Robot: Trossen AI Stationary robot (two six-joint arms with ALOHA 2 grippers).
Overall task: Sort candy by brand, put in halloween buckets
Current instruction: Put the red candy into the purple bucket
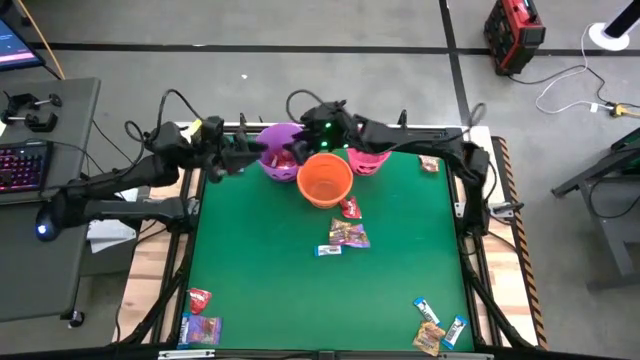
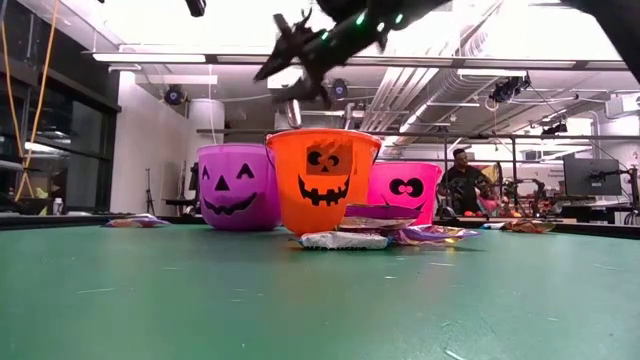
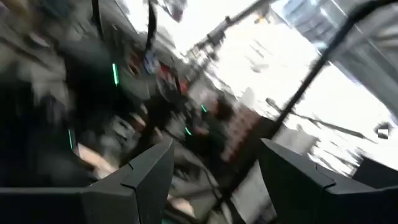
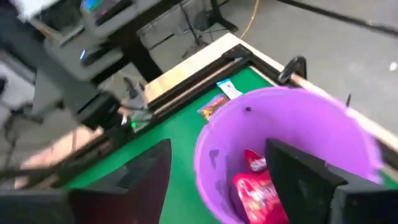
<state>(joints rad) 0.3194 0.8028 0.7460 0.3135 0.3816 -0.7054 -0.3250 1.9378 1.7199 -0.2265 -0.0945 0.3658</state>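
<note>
Three buckets stand at the table's far edge: purple bucket, orange bucket, pink bucket. My right gripper hangs open over the purple bucket, with nothing between its fingers. Red candy lies inside that bucket. My left gripper is open and empty, just left of the purple bucket. Loose candy lies before the orange bucket: red candy, brown-gold candy, blue-and-white candy.
More candy lies at the near left corner, the near right corner and the far right. Two sweets lie on the table beside the purple bucket. A desk with a keyboard stands left of the table. A person sits in the room behind.
</note>
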